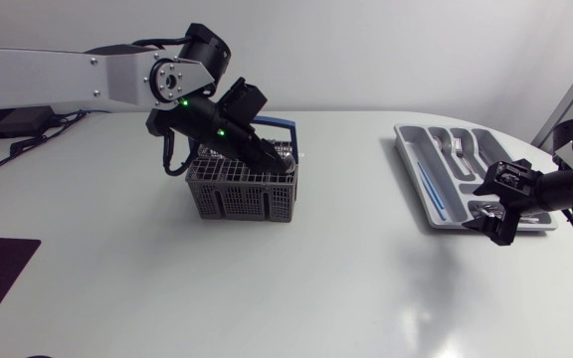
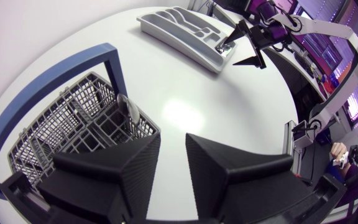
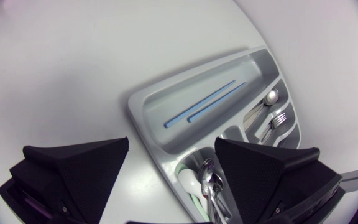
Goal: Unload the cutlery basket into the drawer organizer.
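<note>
My left end effector point(image 2: 173, 165) hangs right over one corner of the grey cutlery basket point(image 1: 242, 194). Its two fingers stand a little apart, and nothing is between them. One finger point(image 2: 114, 174) is over the basket's edge. The other is over the bare white table point(image 1: 316, 288). The basket has a blue handle point(image 2: 114, 62) that arches over it. Something shiny point(image 2: 129, 111), maybe a spoon, stands in the basket just ahead of my finger. I cannot tell what else is in there.

My right end effector point(image 3: 173, 171) is spread wide and holds nothing. It hangs over one end of the grey drawer organizer point(image 3: 148, 109). Right under it, in a small end part, lie some spoons point(image 3: 210, 183). Two thin blue sticks point(image 3: 204, 102) lie side by side in the long part. Farther along lie a fork point(image 3: 279, 118) and a lone spoon point(image 3: 270, 96).

The organizer sits on my right side of the table, well apart from the basket.
</note>
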`<state>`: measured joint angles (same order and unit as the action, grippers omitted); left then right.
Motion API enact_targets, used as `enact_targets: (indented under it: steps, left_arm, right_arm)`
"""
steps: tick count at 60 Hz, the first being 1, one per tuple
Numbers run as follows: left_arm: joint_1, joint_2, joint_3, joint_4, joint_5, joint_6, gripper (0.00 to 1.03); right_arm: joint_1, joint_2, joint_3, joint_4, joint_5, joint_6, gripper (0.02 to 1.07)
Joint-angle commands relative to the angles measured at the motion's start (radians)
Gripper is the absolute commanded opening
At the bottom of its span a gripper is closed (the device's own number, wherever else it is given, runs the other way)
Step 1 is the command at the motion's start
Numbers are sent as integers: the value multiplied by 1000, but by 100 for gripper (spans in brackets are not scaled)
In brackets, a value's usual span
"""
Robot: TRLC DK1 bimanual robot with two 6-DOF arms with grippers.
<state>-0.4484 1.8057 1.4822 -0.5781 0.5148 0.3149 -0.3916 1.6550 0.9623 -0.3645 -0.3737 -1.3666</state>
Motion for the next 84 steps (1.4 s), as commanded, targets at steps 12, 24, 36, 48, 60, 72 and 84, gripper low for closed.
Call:
enact_targets:
  steps: [12, 24, 36, 48, 60, 72, 84]
  left_arm:
    - [-70, -55, -43, 34, -127, -155, 32]
    - [-99, -55, -60, 80, -254, -217, 32]
    - [-128, -51, -85, 149, -372, -241, 32]
    - [-128, -28, -82, 190, -398, -257, 37]
    - [-121, 6, -74, 225, -400, -275, 37]
    - [-130, 38, -45, 227, -417, -300, 37]
    - [-136, 60, -25, 227, -437, -309, 37]
  right_arm:
    - [46, -66, -62, 18, -21, 81, 103]
    - [99, -110, -86, 39, -19, 161, 103]
    - [158, -158, -102, 39, -16, 228, 103]
    - [212, -182, -112, 47, -7, 276, 103]
    - [244, -195, -109, 59, 2, 314, 103]
    - [267, -198, -103, 70, 4, 343, 103]
    - [278, -198, -103, 73, 6, 351, 102]
